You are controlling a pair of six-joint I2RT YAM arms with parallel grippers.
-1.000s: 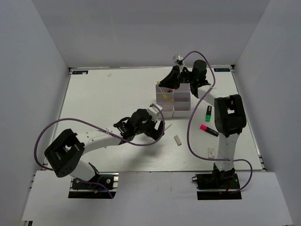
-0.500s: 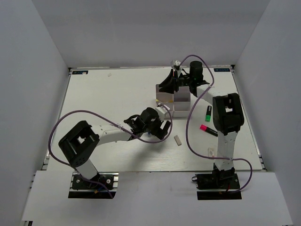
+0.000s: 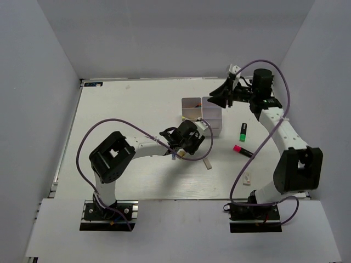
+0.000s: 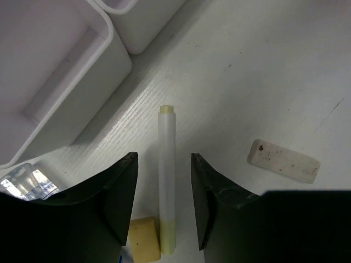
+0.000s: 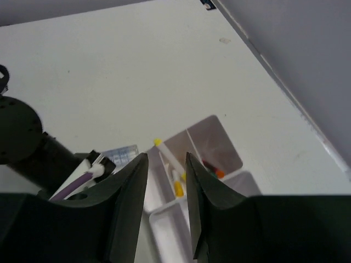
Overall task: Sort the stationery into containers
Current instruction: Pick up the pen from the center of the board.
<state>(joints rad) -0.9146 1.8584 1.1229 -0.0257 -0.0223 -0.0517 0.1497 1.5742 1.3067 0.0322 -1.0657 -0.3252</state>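
Tray (image 3: 215,125) right of table centre, between the two grippers. From the right wrist: thin yellow-tipped sticks (image 5: 169,160) leaning in one compartment, small red and orange bits (image 5: 211,167) in the next. Bare white floor in the compartment nearest the left wrist camera. Left gripper (image 4: 163,159) just beside the tray's near side, jaws half open, straddling a white stick (image 4: 166,186) flat on the table without touching it. Tan eraser (image 4: 143,246) just beside that stick's near end, grey eraser (image 4: 283,160) apart to the right. Right gripper (image 5: 166,158) raised off the tray's far right corner, fingers narrowly parted, holding nothing. Green marker (image 3: 242,132) and pink highlighter (image 3: 243,151) on the table right of the tray.
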